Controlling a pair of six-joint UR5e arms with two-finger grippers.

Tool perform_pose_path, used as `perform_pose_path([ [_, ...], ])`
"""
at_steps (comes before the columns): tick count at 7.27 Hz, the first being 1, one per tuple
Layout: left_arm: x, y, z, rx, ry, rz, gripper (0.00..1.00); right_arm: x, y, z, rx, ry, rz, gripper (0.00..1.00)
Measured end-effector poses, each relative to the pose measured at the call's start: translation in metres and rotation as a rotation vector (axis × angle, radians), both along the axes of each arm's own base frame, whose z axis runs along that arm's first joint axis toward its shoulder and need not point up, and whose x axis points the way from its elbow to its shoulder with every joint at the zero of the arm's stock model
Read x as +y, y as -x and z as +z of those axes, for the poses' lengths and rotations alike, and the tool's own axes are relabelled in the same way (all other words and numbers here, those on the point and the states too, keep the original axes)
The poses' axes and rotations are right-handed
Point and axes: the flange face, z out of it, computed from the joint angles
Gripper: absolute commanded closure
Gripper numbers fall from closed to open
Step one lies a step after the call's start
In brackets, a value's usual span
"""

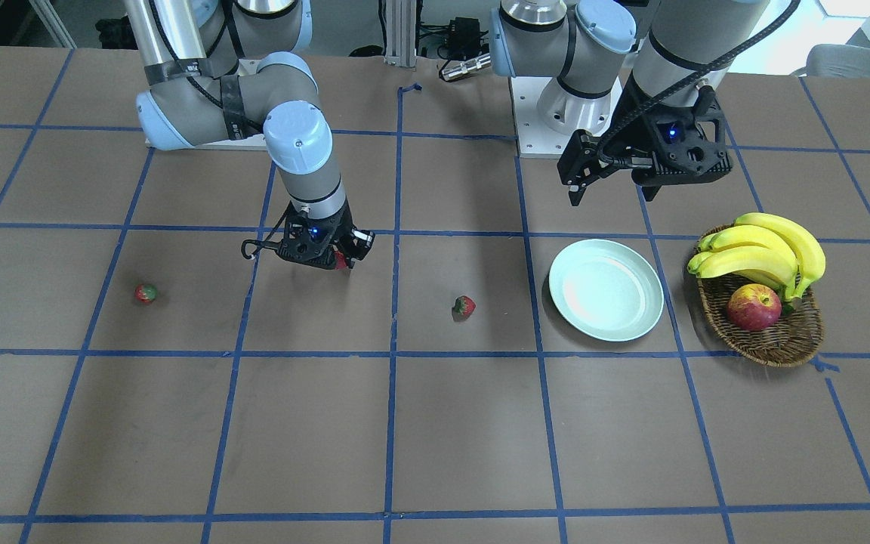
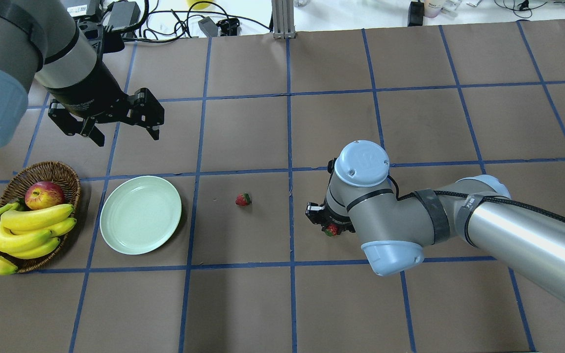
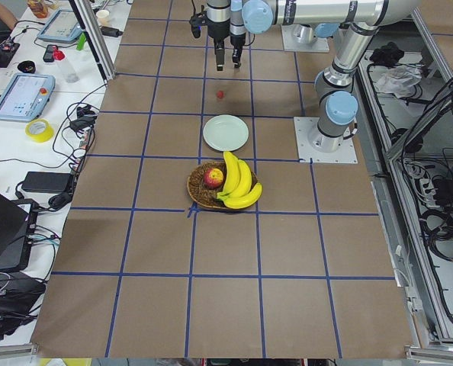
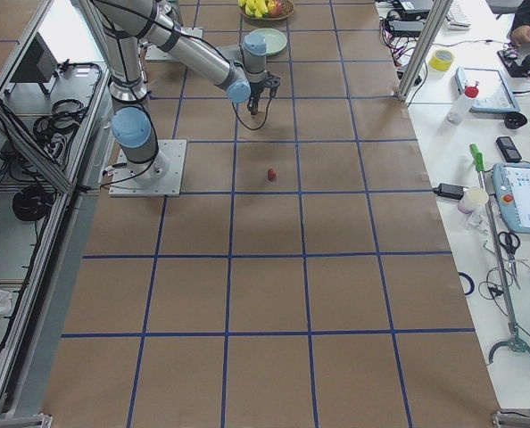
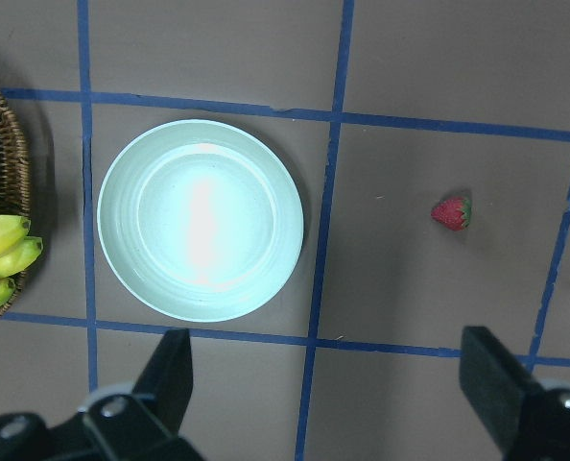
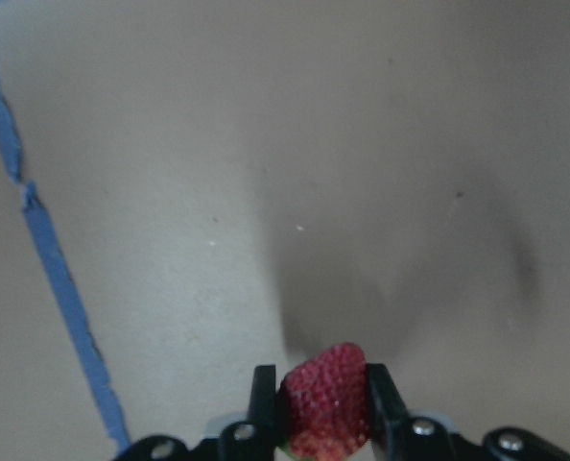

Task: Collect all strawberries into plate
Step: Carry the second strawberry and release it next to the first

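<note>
pinching one strawberry (image 6: 327, 399) between its two fingers, the right gripper (image 1: 335, 261) is pointing straight down, low over the brown table (image 1: 435, 423). its jaws are closing on the berry's sides, with the red tip poking out ahead of the fingertips. a second strawberry (image 2: 243, 199) is lying on the table to one side of those jaws, between them and the plate (image 2: 140, 214), touching neither. the third strawberry (image 1: 146, 293) is lying well apart on the opposite side of the right jaws, farthest from the plate. the left gripper (image 2: 128, 136) is hovering higher with its jaws spread wide. in its wrist view the plate is lying ahead of one finger and the second strawberry ahead of the other. just beside the plate, on the side away from the right jaws, a wicker basket (image 2: 69, 172) is holding bananas (image 2: 22, 230) and an apple (image 2: 44, 194).
</note>
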Motion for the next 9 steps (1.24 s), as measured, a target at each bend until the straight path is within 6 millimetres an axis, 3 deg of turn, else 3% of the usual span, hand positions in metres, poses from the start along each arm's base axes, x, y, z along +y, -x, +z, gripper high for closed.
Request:
perform_pose_path([
  [2, 0.001, 0.002, 0.003, 0.002, 0.005, -0.003, 0.00, -0.043, -0.046, 0.061, -0.027, -0.003, 0.052, 0.99],
  [3, 0.001, 0.002, 0.003, 0.001, 0.006, -0.004, 0.00, -0.050, -0.080, 0.068, -0.027, -0.014, 0.106, 0.94],
  [4, 0.002, 0.002, 0.004, 0.000, 0.009, -0.004, 0.00, -0.047, -0.113, 0.057, -0.023, -0.022, 0.173, 0.93],
  [6, 0.003, 0.003, 0.006, 0.002, 0.013, -0.007, 0.00, -0.037, -0.144, 0.036, -0.027, -0.021, 0.270, 0.88],
  [7, 0.003, 0.004, 0.007, 0.001, 0.014, -0.008, 0.00, -0.036, -0.148, 0.030, -0.030, -0.014, 0.322, 0.75],
  [8, 0.003, 0.004, 0.007, 0.000, 0.016, -0.008, 0.00, -0.037, -0.151, 0.022, -0.035, -0.004, 0.355, 0.49],
  [9, 0.003, 0.004, 0.008, -0.001, 0.016, -0.009, 0.00, -0.039, -0.153, 0.014, -0.039, 0.007, 0.368, 0.01],
])
